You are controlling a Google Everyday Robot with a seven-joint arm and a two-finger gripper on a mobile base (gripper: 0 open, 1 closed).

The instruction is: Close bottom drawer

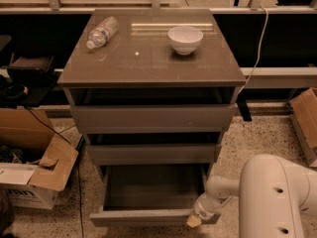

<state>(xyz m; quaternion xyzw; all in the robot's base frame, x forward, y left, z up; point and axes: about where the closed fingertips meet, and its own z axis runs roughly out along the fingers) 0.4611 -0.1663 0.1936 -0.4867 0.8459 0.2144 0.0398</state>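
The bottom drawer (148, 216) is the lowest of three grey-brown drawers in the cabinet. It stands pulled well out and its shallow box looks empty. My gripper (194, 220) is at the end of the white arm, down at the right end of the drawer's flat front, touching or almost touching it. The middle drawer (153, 152) and the top drawer (152, 117) sit further in above it.
On the cabinet top (148, 63) lie a plastic water bottle (101, 32) and a white bowl (185, 38). An open cardboard box (34, 172) stands on the floor at the left, another box (304, 123) at the right. A cable (257, 43) hangs at the cabinet's right.
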